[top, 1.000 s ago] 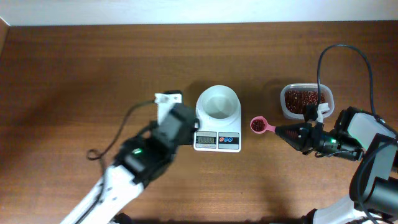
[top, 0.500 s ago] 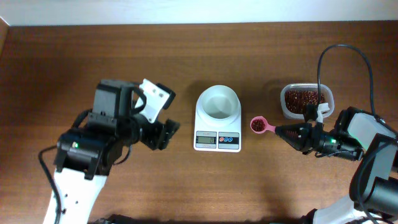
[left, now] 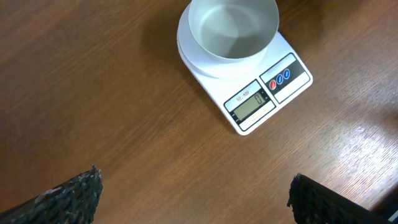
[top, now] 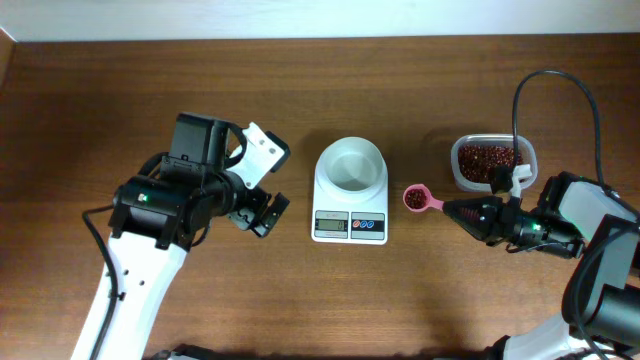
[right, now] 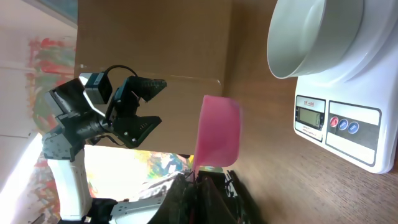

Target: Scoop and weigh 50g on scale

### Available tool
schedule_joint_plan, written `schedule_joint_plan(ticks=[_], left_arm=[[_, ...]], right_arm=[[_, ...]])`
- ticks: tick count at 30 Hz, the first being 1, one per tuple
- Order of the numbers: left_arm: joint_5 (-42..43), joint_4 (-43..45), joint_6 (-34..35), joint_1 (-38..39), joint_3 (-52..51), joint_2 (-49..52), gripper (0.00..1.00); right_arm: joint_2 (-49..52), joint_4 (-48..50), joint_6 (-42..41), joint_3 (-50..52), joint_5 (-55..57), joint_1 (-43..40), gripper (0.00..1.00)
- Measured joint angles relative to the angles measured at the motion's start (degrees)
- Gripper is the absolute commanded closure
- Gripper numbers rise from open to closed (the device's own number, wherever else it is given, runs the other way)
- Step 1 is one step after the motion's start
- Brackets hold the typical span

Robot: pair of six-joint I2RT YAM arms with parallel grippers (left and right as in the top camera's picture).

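Inspecting transfer stage: scale (top: 350, 195) sits mid-worktop (top: 120, 90), its white bowl (top: 351, 165) empty. Found right jaws shut on handle of pink scoop (top: 424, 202). Scoop head carries red beans (top: 413, 197) and hangs just beside scale's right edge, not yet over bowl. Bean tub (top: 493, 163) stands further right, apart from scale. Found left jaws spread wide, holding nothing, off to scale's left w/ a clear gap.

Risks, as judged:
1. Spill: tipping before scoop head clears bowl rim would drop beans on worktop or buttons (left: 281, 78), lost to the count.
2. Knock: scoop travelling low could strike bowl rim, shifting bowl or upsetting reading.
3. Overshoot: dumping full loads near target would pass 50g; last loads need partial pours.
4. Tare: display (left: 250, 104) reads 0. If bowl wt isn't zeroed, total is false.
5. Left arm (top: 150, 230) near enough that a stray move could nudge scale.
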State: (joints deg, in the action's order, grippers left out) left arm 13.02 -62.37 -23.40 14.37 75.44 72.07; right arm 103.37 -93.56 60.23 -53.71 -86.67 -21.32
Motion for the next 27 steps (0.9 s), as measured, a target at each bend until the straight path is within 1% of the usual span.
schedule_joint_plan(ticks=[2, 3, 4, 8, 11, 13, 15, 17, 19, 23, 27], left_arm=[[1.33, 0.0, -2.84, 0.0, 0.0, 0.0, 0.01], [4.39, 0.0, -6.12, -0.07, 0.0, 0.0, 0.01], [5.9, -0.02, -7.61, -0.04, 0.0, 0.0, 0.01], [9.14, -0.92, -10.67, -0.9, 0.0, -0.09, 0.01], [12.59, -4.33, -14.84, -6.47, 0.0, -2.19, 0.01], [17.68, -6.93, -19.82, -12.87, 0.0, -7.45, 0.01], [20.24, -8.02, -22.47, -14.97, 0.07, -10.45, 0.01], [21.9, -8.72, -25.14, -15.1, 0.13, -10.45, 0.01], [22.05, -9.03, -26.27, -13.57, 0.15, -7.72, 0.01], [15.8, -9.07, -27.08, -8.57, 0.15, -1.51, 0.01], [13.92, -8.96, -27.23, -6.38, 0.15, 1.64, 0.01]], right_arm=[[0.0, 0.0, -0.02, 0.0, 0.0, 0.0, 0.96], [0.0, -0.02, -0.02, 0.0, 0.0, 0.0, 0.96], [0.0, -0.02, -0.02, 0.0, 0.0, 0.0, 0.96], [0.0, -0.02, -0.04, 0.0, 0.0, 0.0, 0.96], [0.0, -0.04, -0.02, 0.0, 0.0, 0.0, 0.96], [0.0, 0.33, 0.02, 0.0, 0.02, 0.02, 0.96], [0.0, 0.96, 0.0, 0.0, 0.22, 0.0, 0.96], [0.0, 1.16, 0.0, 0.0, 0.24, 0.0, 0.96], [0.0, 1.25, -0.02, 0.0, 0.24, 0.0, 0.96], [0.0, 1.42, 0.02, 0.02, 0.24, 0.0, 0.96], [0.0, 1.68, 0.0, 0.02, 0.24, 0.0, 0.96]])
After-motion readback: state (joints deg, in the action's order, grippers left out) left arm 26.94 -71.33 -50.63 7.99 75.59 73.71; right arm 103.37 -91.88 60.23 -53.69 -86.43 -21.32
